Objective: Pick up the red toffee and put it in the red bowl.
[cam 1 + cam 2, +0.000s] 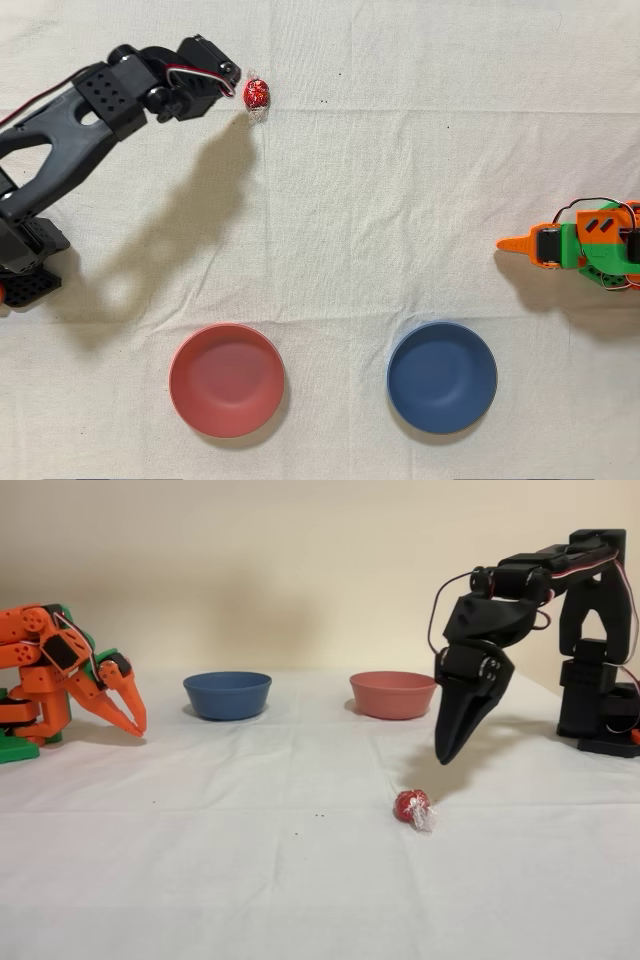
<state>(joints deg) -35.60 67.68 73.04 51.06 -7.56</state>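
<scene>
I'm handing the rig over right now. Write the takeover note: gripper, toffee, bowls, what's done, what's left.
Gripper: shut and empty, tip pointing down, raised above the cloth beside the red toffee.
Toffee: lying on the white cloth, not gripped.
Red bowl: empty, next to the blue bowl, also empty.
Orange arm: idle.
Done: the approach to the toffee.
Left: open, lower, grip the toffee, carry it to the red bowl, release.

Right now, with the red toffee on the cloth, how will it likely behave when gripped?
The red toffee looks round and foil-shiny, so it may roll or slip. Its small size suggests lightness. The gripper hangs above it, seemingly shut.
</scene>
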